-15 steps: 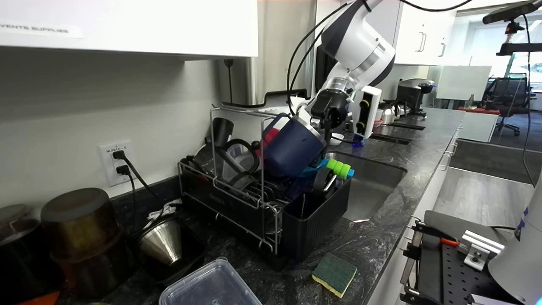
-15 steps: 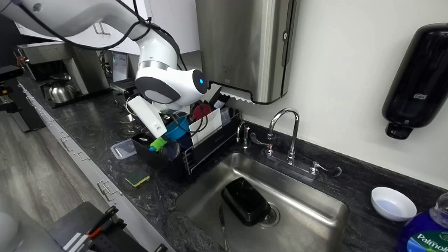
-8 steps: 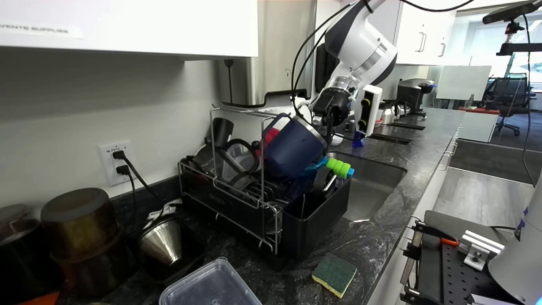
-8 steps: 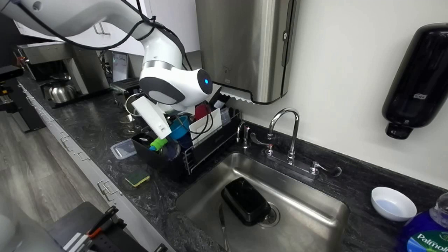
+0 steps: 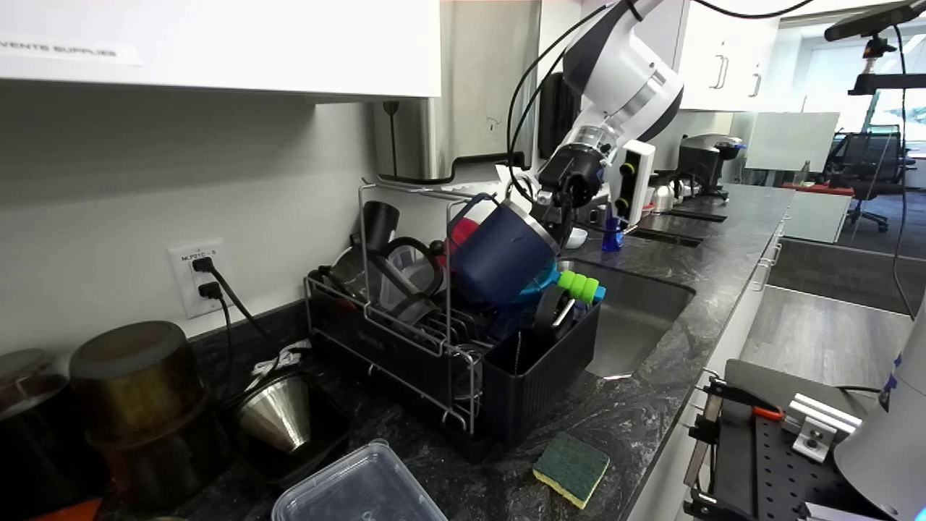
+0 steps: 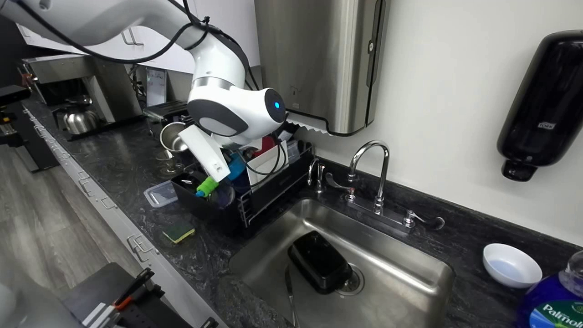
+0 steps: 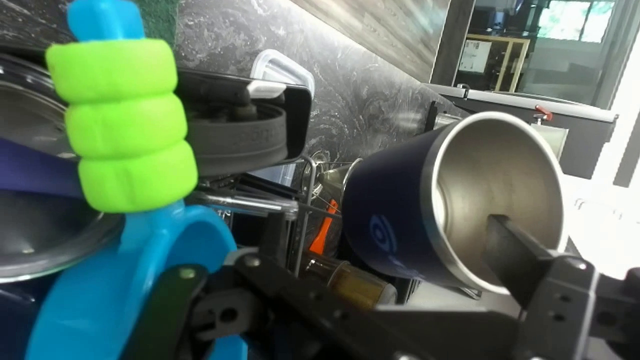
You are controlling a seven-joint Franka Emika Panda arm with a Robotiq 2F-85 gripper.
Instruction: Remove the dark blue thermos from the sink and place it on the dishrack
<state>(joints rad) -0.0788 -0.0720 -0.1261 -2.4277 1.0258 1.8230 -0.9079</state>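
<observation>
The dark blue thermos [image 5: 503,253] leans tilted in the dishrack [image 5: 383,354], its handle up toward the back. In the wrist view the steel mouth of the thermos [image 7: 385,200] faces the camera. My gripper [image 7: 387,225] stands wide open. One finger [image 7: 510,245] overlaps the mouth, though I cannot tell whether it reaches inside; the left finger is beside the body, apart from it. Just off the rim hangs the gripper [image 5: 561,224] in an exterior view. The arm hides it in an exterior view where the sink [image 6: 387,273] shows in full.
A light-blue bowl [image 6: 237,166] and a green-ringed bottle [image 7: 120,125] crowd the rack close to the gripper. Inside the sink lie a black container [image 6: 319,262] and a knife [image 6: 290,291]. The faucet [image 6: 385,168] rises behind. A sponge [image 5: 571,467] and a clear tub [image 5: 362,485] lie on the counter.
The arm has drawn back a little from the thermos, toward the sink side. The thermos stays put in the rack, and more of its mouth shows in an exterior view.
</observation>
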